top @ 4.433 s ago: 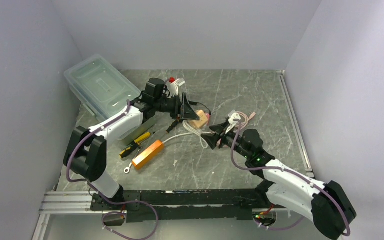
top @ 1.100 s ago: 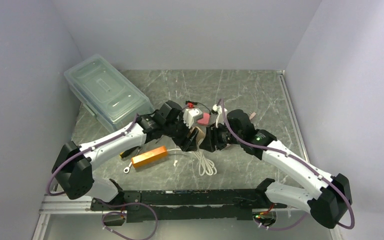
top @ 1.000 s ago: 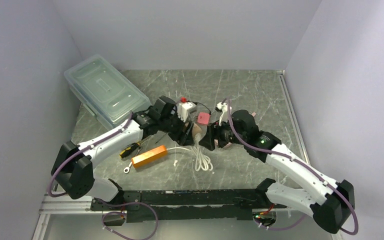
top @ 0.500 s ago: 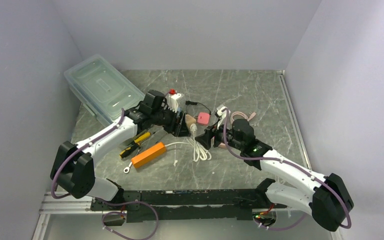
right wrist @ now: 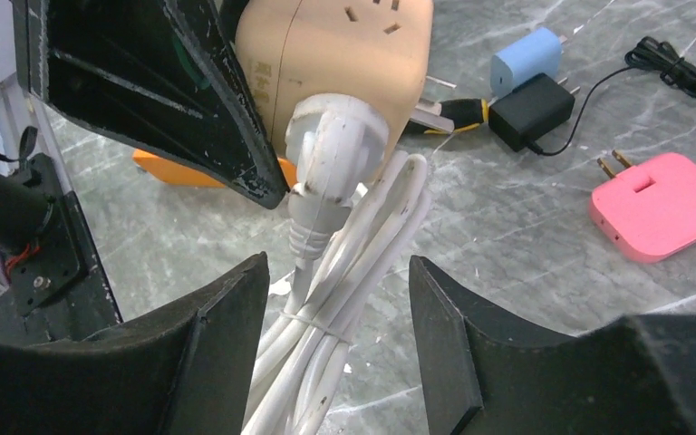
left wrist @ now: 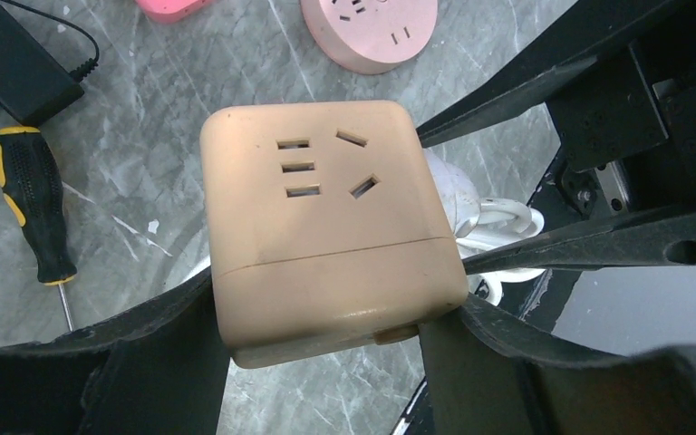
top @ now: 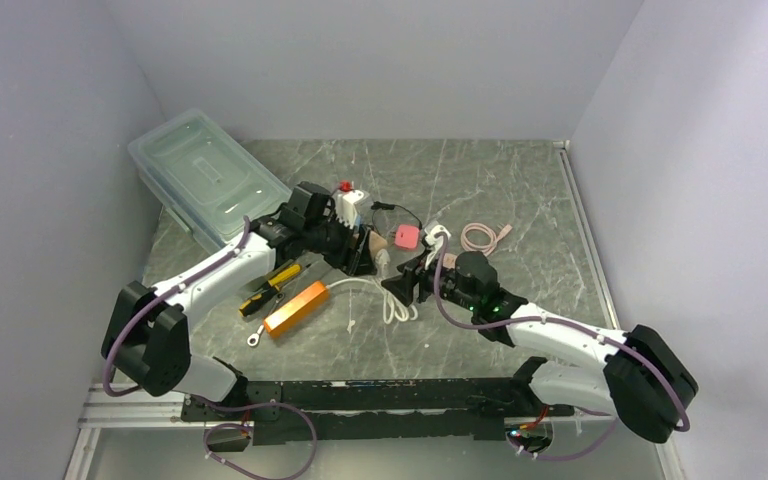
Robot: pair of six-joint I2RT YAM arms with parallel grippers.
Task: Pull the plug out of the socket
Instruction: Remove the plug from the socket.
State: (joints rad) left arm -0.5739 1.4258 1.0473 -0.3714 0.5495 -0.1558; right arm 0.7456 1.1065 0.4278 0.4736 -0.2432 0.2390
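My left gripper (left wrist: 326,313) is shut on the beige cube socket (left wrist: 317,208), gripping its lower sides and holding it above the table. A white round plug (right wrist: 335,149) sits in the socket's (right wrist: 344,63) side face. Its bundled white cable (right wrist: 344,299) hangs down to the table. My right gripper (right wrist: 337,272) is open, its fingers straddling the cable just below the plug with gaps on both sides. In the top view, the left gripper (top: 360,252) and right gripper (top: 405,283) face each other across the socket (top: 373,243).
A clear plastic bin (top: 210,180) stands at the far left. An orange box (top: 296,307) and screwdrivers (top: 270,285) lie left of centre. A pink adapter (right wrist: 662,204), black adapter (right wrist: 530,109), blue charger (right wrist: 526,56) and pink cable coil (top: 482,238) lie around the socket.
The left gripper carried the socket lower and a little left. The right arm dropped lower and nearer, and its jaws now straddle the cable under the plug.
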